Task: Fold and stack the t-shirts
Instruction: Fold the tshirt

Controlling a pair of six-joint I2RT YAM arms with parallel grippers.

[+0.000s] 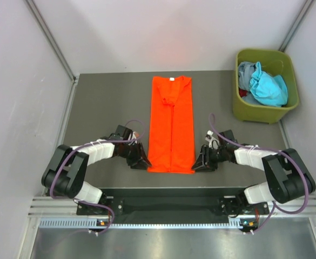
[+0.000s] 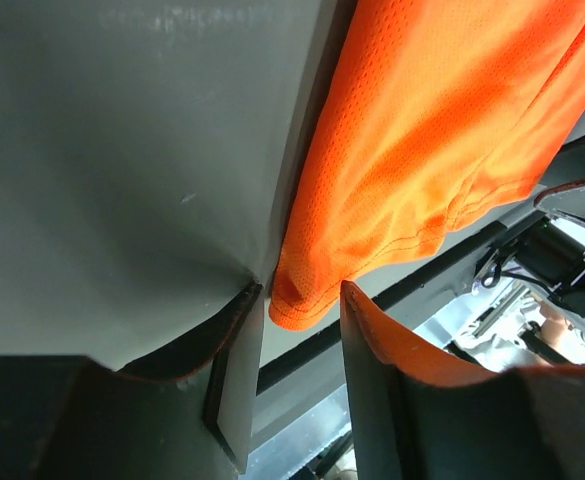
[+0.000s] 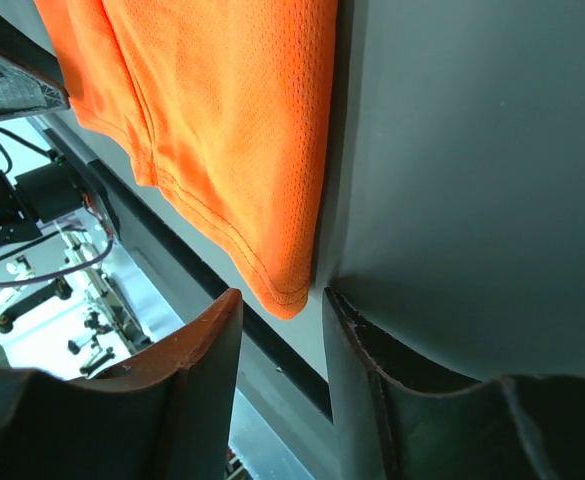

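Note:
The bright orange t-shirt (image 1: 172,124) lies on the grey table as a long narrow strip, sleeves folded in, white neck label at the far end. My left gripper (image 1: 141,162) is open at the shirt's near left corner (image 2: 302,300), and that corner lies just in front of the gap between the jaws. My right gripper (image 1: 201,163) is open at the near right corner (image 3: 282,285), which also sits just ahead of the gap. Teal-blue and grey shirts (image 1: 263,83) lie bunched in the bin.
The olive-green plastic bin (image 1: 249,112) stands at the back right on the table. The table's near edge (image 1: 168,189) runs on the near side of both grippers. Grey walls close in the left, right and back.

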